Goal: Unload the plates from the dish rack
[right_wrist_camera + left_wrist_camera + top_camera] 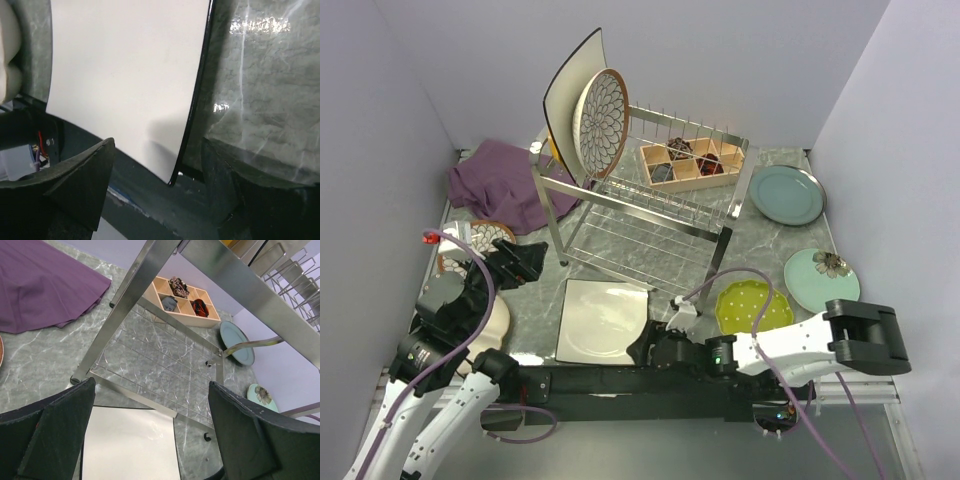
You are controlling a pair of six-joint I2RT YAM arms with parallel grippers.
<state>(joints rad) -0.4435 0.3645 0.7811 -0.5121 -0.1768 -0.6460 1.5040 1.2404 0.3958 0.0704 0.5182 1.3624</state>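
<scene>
Mostly unloaded. Rack (660, 207) stands mid-table with two plates upright at its left end: square plate (565, 90) and, just in front of it, floral plate (602, 122). A yellow sliver shows behind them; cannot tell if it is a third. Other tines hold nothing. Out on the table: flat square plate (600, 320) near the arm bases, teal plate (786, 194) far right, mint plate (818, 280), green plate (750, 305), cream plate (495, 322) under the left arm, brown-rimmed plate (490, 233) at left. Judged: six out, two or so to go. Right gripper (157, 165): jaws apart, straddling the flat square plate's edge, not pinching it. Left gripper (151, 390): spread wide, nothing between, facing the rack's legs. Wooden box (700, 185) sits beyond the rack; three compartments hold small dark bundles, the others look bare.
</scene>
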